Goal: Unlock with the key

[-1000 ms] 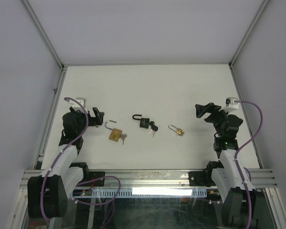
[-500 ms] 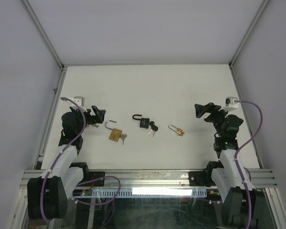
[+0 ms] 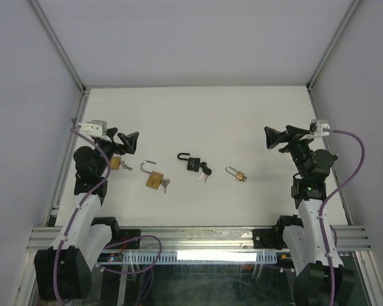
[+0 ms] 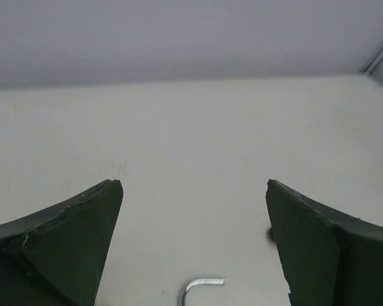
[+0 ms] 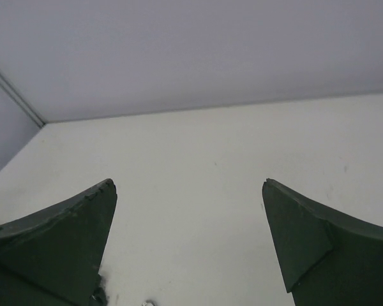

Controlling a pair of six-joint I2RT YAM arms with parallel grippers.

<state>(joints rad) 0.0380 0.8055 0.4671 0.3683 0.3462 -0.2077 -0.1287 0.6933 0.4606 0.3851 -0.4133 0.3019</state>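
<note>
Gaping empty, left pincer [image 3: 126, 141] and right pincer [image 3: 276, 138] hover at opposite counter [image 3: 198, 115] edges; small brass padlock [image 3: 238, 173] lies between them, nearer right. Probably rigid, slick metal, light: pinch its flat body sides firmly.

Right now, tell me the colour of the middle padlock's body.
Black: the small black metal padlock shows best in the top external view.
</note>
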